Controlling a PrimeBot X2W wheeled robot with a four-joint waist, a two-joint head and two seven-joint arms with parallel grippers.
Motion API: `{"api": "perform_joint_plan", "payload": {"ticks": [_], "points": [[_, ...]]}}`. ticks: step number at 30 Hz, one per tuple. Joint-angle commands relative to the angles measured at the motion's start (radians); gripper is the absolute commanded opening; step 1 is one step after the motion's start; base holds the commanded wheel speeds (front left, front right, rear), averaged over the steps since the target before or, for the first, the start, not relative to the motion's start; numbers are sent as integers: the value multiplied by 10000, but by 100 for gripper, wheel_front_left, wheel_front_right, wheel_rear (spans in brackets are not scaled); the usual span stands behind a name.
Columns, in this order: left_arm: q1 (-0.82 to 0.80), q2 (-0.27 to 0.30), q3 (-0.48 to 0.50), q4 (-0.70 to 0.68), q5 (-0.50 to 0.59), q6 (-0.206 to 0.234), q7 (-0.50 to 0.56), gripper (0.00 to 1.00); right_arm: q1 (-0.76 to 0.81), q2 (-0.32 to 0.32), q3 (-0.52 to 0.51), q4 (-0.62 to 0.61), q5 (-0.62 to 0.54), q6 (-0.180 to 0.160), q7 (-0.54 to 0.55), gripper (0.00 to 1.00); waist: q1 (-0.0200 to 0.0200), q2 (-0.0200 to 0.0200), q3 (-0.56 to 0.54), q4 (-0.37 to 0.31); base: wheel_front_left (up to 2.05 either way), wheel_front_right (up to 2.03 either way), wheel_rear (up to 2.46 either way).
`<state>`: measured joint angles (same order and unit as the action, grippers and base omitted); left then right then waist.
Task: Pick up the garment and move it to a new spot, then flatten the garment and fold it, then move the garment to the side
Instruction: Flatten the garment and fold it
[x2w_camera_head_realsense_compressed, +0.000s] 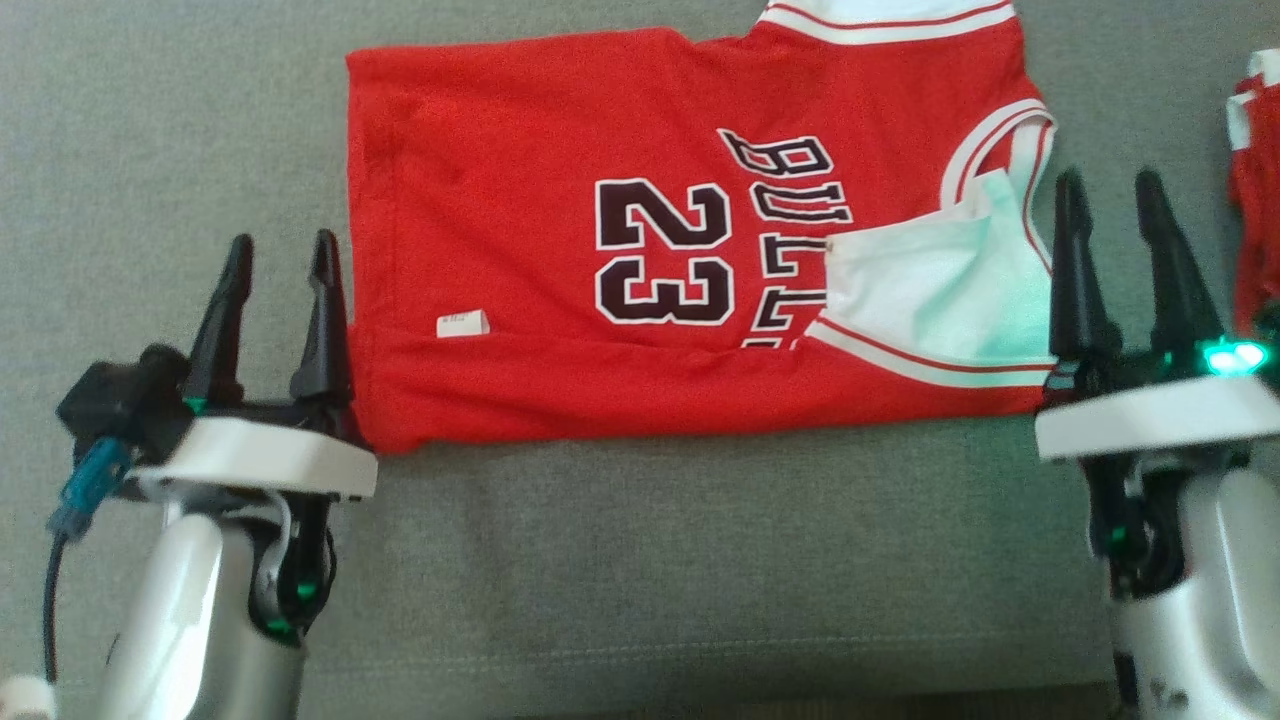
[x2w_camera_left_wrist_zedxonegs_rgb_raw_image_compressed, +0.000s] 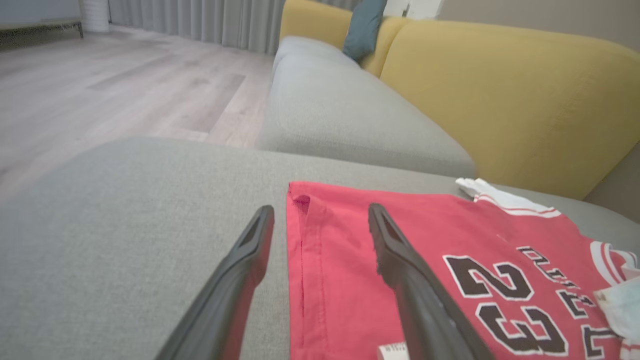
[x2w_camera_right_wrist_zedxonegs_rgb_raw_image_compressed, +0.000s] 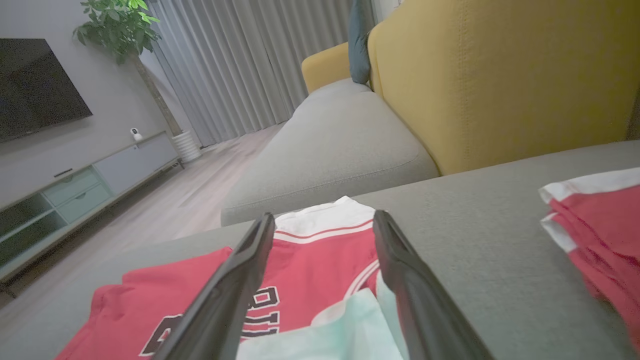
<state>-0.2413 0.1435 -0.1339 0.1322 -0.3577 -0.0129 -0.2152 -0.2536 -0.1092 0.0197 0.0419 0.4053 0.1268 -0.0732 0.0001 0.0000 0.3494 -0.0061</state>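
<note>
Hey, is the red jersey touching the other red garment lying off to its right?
Apart. The right wrist view shows a wide stretch of bare gray cushion between the jersey and the other red garment.

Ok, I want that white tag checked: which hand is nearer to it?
Left. The left hand sits at the jersey hem, close beside the tag; the right hand is at the far armhole end.
</note>
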Motion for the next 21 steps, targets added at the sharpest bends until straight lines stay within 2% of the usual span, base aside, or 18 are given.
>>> {"api": "perform_joint_plan", "payload": {"ticks": [1, 11, 21], "points": [[78, 115, 429, -473, 190, 127, -173, 100, 282, -83, 136, -442, -286, 39, -91, 100, -1, 0, -125, -84, 0, 0, 0], [1652, -19, 261, -914, 917, 665, -415, 100, 1951, 63, 83, -1316, -1197, 39, 162, 100, -1, 0, -686, -350, 0, 0, 0], [2026, -96, 157, -618, 975, 725, -443, 100, 2504, 212, 146, -1804, -1507, 39, 569, 100, -1, 0, -988, -349, 0, 0, 0]]}}
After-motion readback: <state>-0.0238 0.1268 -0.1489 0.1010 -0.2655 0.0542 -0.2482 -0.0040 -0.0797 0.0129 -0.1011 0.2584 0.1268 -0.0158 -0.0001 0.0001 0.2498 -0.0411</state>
